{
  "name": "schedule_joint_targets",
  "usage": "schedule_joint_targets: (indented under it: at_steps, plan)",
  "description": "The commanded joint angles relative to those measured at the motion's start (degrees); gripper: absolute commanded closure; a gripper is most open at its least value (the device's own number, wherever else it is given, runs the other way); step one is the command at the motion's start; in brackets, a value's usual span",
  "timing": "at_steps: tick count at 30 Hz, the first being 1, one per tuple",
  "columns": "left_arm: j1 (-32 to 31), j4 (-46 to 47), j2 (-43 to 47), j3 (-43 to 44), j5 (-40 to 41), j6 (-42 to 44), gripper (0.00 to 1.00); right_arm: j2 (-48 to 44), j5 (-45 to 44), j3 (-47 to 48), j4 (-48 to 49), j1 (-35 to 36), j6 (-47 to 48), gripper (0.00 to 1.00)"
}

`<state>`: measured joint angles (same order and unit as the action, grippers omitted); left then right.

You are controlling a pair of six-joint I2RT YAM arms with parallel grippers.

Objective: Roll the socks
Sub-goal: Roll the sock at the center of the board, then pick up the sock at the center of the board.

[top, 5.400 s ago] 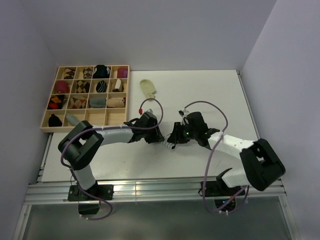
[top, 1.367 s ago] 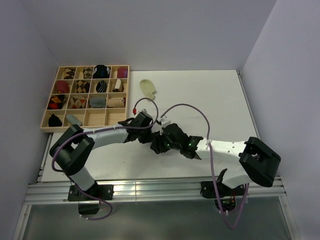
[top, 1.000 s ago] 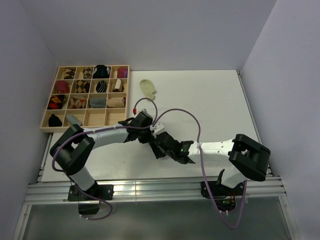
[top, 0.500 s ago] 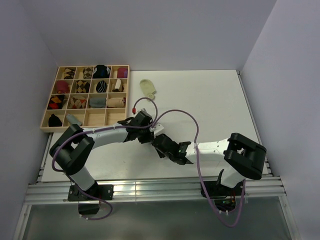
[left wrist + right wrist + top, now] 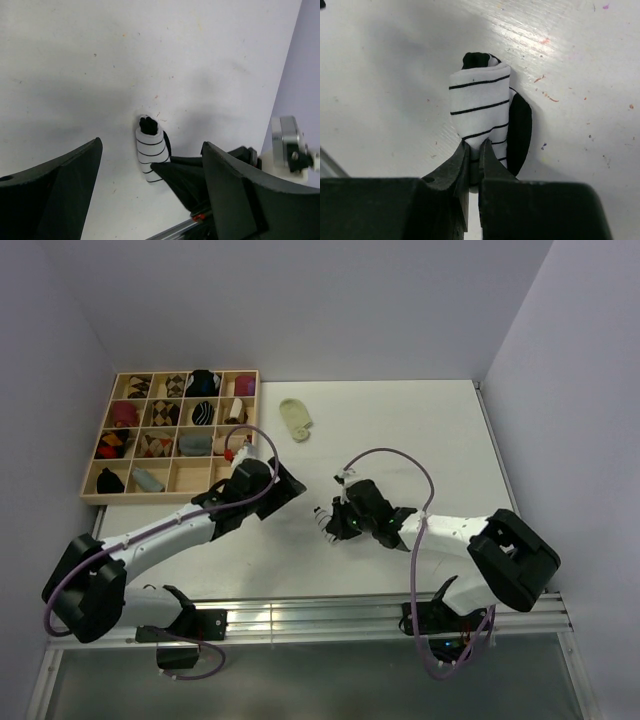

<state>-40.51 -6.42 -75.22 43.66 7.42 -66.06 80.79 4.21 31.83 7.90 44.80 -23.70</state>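
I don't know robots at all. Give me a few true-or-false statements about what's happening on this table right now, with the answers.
1. The right gripper pinches the striped sock. True.
2. The left gripper is shut on the striped sock. False: it is open and apart from the sock.
3. The pale sock lies in the tray. False: it lies on the table, beside the tray's far right corner.
4. The striped sock is bunched into a roll. True.
5. Both arms reach into the tray. False: both grippers are over the table.
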Motion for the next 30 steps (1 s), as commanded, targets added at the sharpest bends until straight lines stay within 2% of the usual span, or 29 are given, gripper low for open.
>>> schedule_joint_targets:
  at_steps: [1,6,10,22,30]
  plan:
    - [-0.71,5.18,2.62,-3.49,1.19,-4.42,0.14,-0.11,15.81,-2.39,5.87,-5.32,-3.27,1.0]
    - [-4.04,5.89,1.14,-4.55,1.28,-4.43,0.15,0.68,26.27,-5.72,12.74,-12.0,-8.02,1.0]
    - [-6.16,8.24,-0.98,-5.07,0.76,-6.18,0.16,2.69,33.57,-8.45,22.56,-16.31,-13.37,1.0]
    - [-9.41,12.57,-11.34,-1.92,-1.35,-8.82,0.21,16.49,43.07,-13.2,42.62,-23.79,-27.79,1.0]
    - [-10.11,15.03,-17.23,-0.42,-2.67,-9.0,0.25,22.3,44.04,-13.64,44.57,-26.25,-31.31,1.0]
